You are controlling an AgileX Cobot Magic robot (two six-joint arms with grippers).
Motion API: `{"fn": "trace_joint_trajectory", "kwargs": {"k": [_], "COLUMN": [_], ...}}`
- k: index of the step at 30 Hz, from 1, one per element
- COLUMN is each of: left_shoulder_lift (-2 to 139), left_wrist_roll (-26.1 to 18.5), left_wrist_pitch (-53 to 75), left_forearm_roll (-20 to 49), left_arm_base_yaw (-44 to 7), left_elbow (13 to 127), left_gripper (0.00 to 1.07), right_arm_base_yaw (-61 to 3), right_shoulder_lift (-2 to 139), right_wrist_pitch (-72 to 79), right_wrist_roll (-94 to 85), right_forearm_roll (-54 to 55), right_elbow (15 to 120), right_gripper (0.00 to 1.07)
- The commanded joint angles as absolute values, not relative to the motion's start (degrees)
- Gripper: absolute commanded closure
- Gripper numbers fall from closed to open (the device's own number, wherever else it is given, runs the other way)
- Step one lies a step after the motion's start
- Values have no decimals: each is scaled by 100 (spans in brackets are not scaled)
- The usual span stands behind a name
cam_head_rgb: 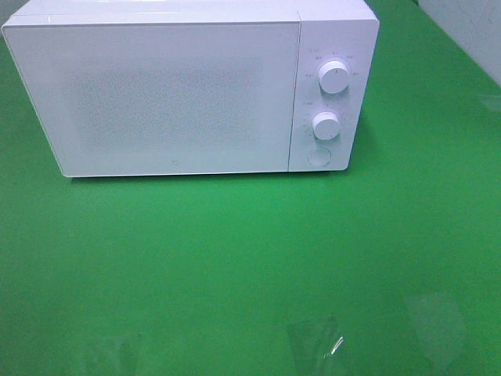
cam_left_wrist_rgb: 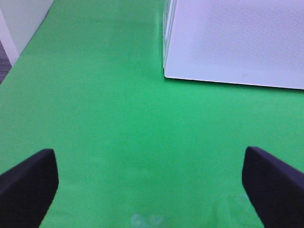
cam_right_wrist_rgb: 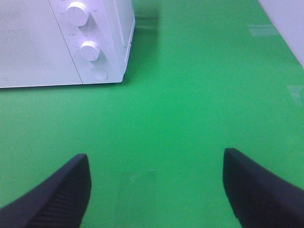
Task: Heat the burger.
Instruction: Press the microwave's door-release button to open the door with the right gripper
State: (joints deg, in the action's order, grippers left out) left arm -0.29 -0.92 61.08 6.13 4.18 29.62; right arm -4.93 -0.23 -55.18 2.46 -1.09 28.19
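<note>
White box-shaped microwave oven (cam_head_rgb: 156, 98) stands at the far side of the flat green worktop (cam_head_rgb: 250, 266), front facing the camera, its wide pale door shut flush w/ the body. Control strip is on the right of the front: upper round white knob (cam_head_rgb: 334, 78), lower round white knob (cam_head_rgb: 326, 125) right below it, then a round white push-button (cam_head_rgb: 318, 157) at the bottom. A few clear glossy patches (cam_head_rgb: 313, 345) lie flat on the worktop near the front edge, one catching a bright glint; can't tell what they're made of. Left pincer (cam_left_wrist_rgb: 149, 156) is spread wide: its two black fingers (cam_left_wrist_rgb: 28, 185) sit at opposite sides of the wrist view w/ only green surface between them, nothing gripped, and it points toward the microwave's door-side front corner. Right pincer (cam_right_wrist_rgb: 156, 156) is likewise spread wide, black fingers (cam_right_wrist_rgb: 57, 194) well apart, nothing between them, aimed at open worktop w/ the microwave's knob end off to one side and well apart from the fingertips. Burger: location can't be told from these views.
</note>
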Motion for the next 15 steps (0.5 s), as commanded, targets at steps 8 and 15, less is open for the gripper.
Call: {"fn": "trace_joint_trajectory", "kwargs": {"k": [8,15], "left_shoulder_lift": [-52,-52], "left_wrist_roll": [-92,-92], "left_wrist_pitch": [6102,6102], "left_forearm_roll": [619,619], "left_arm_base_yaw": [430,430], "left_elbow": [2956,2956], "left_gripper": [5,5], "right_arm_base_yaw": [-470,-476], "right_shoulder_lift": [-178,-178], "right_wrist_pitch": [-5500,-5500], "right_wrist_roll": [281,264], "right_forearm_roll": [-120,-109], "right_elbow": [2807,2807], "right_gripper": [33,33]}}
